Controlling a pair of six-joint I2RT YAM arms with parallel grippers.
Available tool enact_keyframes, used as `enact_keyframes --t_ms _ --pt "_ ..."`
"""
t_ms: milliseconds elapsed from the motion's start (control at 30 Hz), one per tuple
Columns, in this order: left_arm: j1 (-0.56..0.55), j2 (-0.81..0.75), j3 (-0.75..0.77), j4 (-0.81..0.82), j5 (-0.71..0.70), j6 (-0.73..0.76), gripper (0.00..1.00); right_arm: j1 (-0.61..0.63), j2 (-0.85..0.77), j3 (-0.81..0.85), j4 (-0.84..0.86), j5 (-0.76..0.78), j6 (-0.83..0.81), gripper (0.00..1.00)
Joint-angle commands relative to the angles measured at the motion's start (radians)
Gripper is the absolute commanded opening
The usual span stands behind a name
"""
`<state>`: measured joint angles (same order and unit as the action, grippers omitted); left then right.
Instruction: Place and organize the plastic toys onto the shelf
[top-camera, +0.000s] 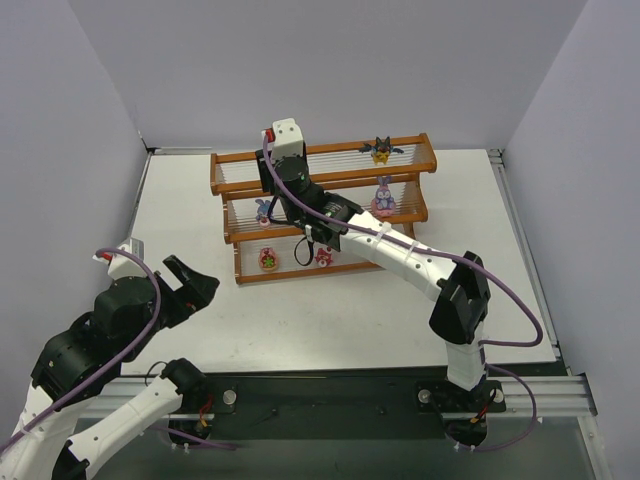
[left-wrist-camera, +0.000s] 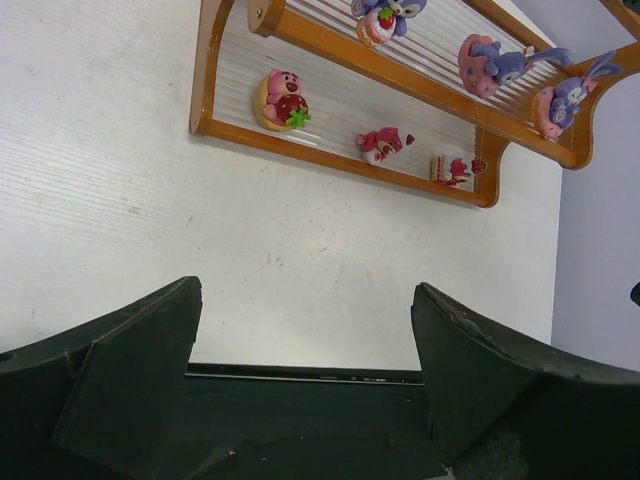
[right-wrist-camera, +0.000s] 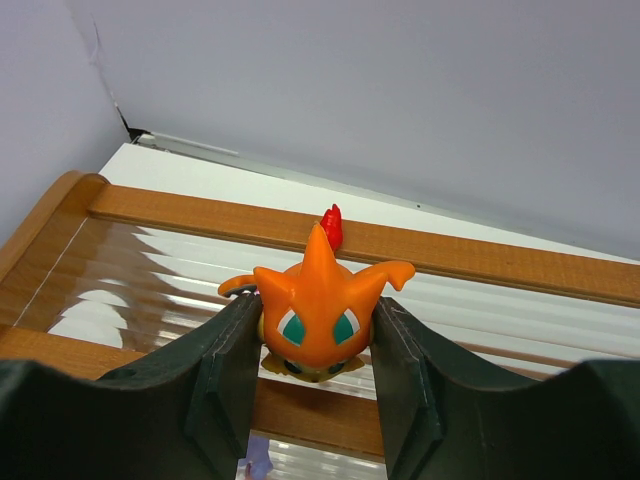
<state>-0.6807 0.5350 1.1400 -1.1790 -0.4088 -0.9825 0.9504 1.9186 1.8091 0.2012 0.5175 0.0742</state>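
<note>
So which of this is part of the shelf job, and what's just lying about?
Job: shelf; orange toy, gripped in right claw over the shelf; black winged toy; purple long-eared toy; pink bear toy.
Not in play: left claw, open and empty; metal rail; grey walls.

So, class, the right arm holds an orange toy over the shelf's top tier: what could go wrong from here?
The orange toy, pinched in the right end effector, may tip on the thin rods if released off-level. The arm also crosses the lower tiers close to a purple toy, so pulling back might knock it off.
</note>
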Motion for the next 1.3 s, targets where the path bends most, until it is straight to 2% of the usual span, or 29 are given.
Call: enact_keyframes --t_ms 0,267,567,867,1267 --pt "0.003 0.0 0.0 -0.004 -0.019 0.01 0.96 0.01 -0.035 -0.01 -0.031 0.013 -0.002 0.34" --pt "0.003 -0.001 0.003 -0.005 -0.019 0.01 0.96 0.008 -0.007 0.1 -0.131 0.012 0.016 0.43" --pt "0.003 -0.004 0.0 -0.004 -0.018 0.008 0.96 0.004 0.011 0.164 -0.241 0.001 0.038 0.47" --pt "0.003 -0.007 0.003 -0.005 -0.016 0.008 0.96 -0.001 0.033 0.188 -0.261 -0.01 0.042 0.5" --pt "0.003 -0.007 0.006 -0.004 -0.018 0.008 0.96 0.001 0.007 0.205 -0.27 -0.024 0.036 0.73"
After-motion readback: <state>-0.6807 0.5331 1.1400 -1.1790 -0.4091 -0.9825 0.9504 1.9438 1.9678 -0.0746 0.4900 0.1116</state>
